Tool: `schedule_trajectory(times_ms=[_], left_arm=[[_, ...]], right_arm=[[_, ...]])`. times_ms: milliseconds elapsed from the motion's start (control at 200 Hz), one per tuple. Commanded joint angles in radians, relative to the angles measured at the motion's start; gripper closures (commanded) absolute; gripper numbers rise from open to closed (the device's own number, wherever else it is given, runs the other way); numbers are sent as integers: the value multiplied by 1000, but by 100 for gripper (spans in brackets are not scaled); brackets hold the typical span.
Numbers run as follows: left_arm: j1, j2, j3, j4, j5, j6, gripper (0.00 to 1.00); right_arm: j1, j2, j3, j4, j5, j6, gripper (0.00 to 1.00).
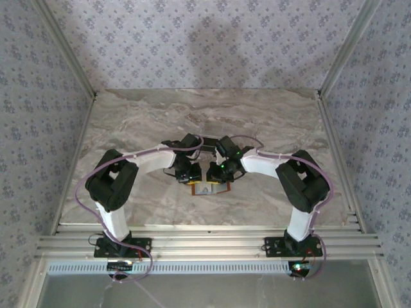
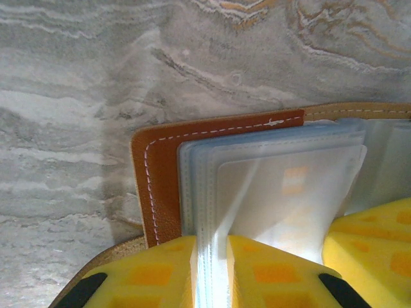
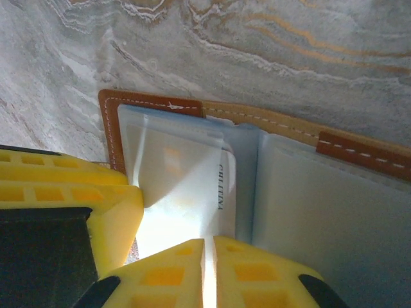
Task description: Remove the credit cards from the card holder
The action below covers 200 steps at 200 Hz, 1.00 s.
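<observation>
Pairs white shells (image 1: 110,221) with black joints (image 1: 112,183), trails lilac cables (image 1: 78,186), wears yellow square-dimpled pads (image 2: 154,276) on left gripper (image 2: 210,260) and right gripper (image 3: 209,269).

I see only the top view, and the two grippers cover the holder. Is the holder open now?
Observer: Yes. The holder lies open on the table, with its clear sleeves facing up.
Operator: What does the left gripper hold?
Observer: The left gripper is shut on the edge of one sleeve, which stands up between its pads.
Operator: And the right one?
Observer: The right gripper pinches a thin pale sheet next to a card with printed letters. I cannot tell whether the sheet is a card or a sleeve.
</observation>
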Motion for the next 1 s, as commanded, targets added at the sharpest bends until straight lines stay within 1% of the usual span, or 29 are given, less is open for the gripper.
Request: schedule_trajectory(times_ms=[0,120,325,505,685,845,994], left_arm=[[-4,23,-7,-7,-15,12,80],[-5,19,-3,-13,-18,14,80],[-4,7,2,-23,-23,18,77],[-2,3,7,-31,-26,19,77],[-3,12,7,-31,-28,23,77],[-3,24,8,-37,-40,27,77],[-3,29,8,-48,-58,33,77]], right_arm=[[9,21,11,-12,-4,2,83],[10,26,20,-42,23,-5,79],[13,9,52,-148,124,-37,78],[15,-5,65,-189,156,-53,78],[16,-22,72,-194,153,-50,78],[3,-70,56,-156,106,-33,76],[-34,-96,20,-116,65,-31,76]])
